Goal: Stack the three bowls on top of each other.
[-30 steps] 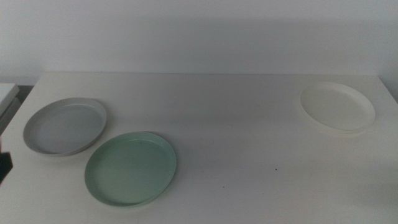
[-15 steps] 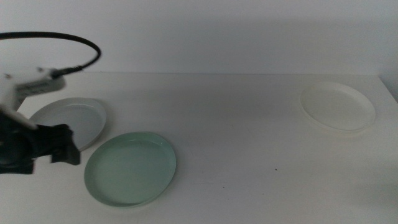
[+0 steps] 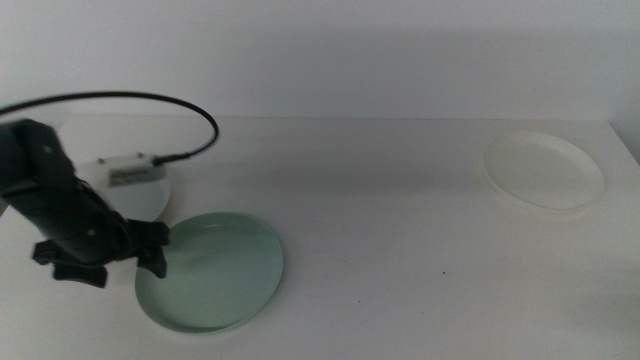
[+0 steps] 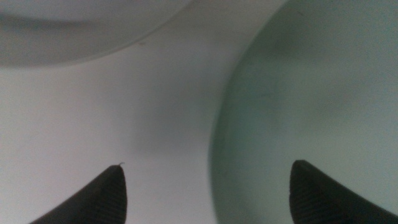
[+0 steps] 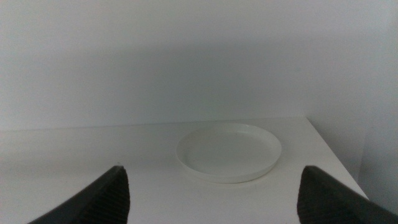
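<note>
The mint green bowl [image 3: 213,270] lies at the front left of the table. My left gripper [image 3: 150,262] hangs low over its left rim, jaws open; in the left wrist view the green bowl's rim [image 4: 221,137] runs between the two jaws of the left gripper [image 4: 205,193]. The pale grey bowl [image 3: 140,195] sits just behind, mostly hidden by the left arm; its edge [image 4: 74,37] shows in the wrist view. The white bowl [image 3: 543,170] rests at the far right, also seen as the white bowl [image 5: 228,151] ahead of my open right gripper [image 5: 211,199], which is outside the middle view.
A black cable [image 3: 130,100] arcs from the left arm over the table's back left. The table's right edge [image 5: 336,155] runs close beside the white bowl.
The left arm has come in from the left and moved forward and right, now covering most of the grey bowl with its gripper at the green bowl's left rim. The bowls have not moved.
</note>
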### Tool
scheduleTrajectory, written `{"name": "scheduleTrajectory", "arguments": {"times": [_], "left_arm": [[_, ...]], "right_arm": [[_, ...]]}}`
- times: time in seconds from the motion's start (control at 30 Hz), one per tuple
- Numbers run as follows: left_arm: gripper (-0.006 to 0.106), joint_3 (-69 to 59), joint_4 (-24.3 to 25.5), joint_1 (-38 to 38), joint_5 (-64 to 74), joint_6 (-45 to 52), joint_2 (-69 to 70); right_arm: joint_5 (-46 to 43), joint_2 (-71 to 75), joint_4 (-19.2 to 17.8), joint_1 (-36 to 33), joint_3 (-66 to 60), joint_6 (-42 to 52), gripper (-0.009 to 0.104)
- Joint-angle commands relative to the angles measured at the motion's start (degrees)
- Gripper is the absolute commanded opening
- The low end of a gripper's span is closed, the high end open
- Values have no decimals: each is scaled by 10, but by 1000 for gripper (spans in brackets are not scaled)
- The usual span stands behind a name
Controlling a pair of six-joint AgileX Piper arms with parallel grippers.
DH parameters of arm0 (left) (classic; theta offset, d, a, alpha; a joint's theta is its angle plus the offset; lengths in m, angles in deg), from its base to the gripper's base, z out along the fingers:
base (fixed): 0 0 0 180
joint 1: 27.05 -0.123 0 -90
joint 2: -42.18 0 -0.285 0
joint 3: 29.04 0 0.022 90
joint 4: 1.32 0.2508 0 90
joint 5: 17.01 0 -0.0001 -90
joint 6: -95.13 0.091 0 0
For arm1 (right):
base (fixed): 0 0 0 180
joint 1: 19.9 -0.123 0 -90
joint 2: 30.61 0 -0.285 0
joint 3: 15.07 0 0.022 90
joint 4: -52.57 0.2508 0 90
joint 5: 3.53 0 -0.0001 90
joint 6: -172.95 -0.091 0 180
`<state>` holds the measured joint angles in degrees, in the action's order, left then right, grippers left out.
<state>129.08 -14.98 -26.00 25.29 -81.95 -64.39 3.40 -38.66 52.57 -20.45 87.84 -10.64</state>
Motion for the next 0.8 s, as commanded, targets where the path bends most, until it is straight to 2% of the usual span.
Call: {"name": "scheduleTrajectory", "arguments": {"times": [0.0,0.1,0.2,0.3,0.43,0.47,0.6,0.77], "left_arm": [[84,8,-1,11,-21,3,-21],[77,8,-3,20,-38,3,-37],[65,8,-3,28,-41,3,-47],[44,8,-5,29,-42,0,-50],[5,9,-21,29,-30,0,-39],[-2,13,-24,31,-26,1,-28],[-2,52,2,59,17,-49,29],[-2,212,37,125,144,-81,14]], "right_arm": [[-7,3,-7,0,-1,4,93],[-7,3,-7,0,-1,4,93],[-7,3,-7,0,-1,4,93],[-7,3,-7,0,-1,4,93],[-7,3,-7,0,-1,4,93],[-7,3,-7,0,-1,4,93],[-7,3,-7,0,-1,4,93],[-7,3,-7,0,-1,4,93]]}}
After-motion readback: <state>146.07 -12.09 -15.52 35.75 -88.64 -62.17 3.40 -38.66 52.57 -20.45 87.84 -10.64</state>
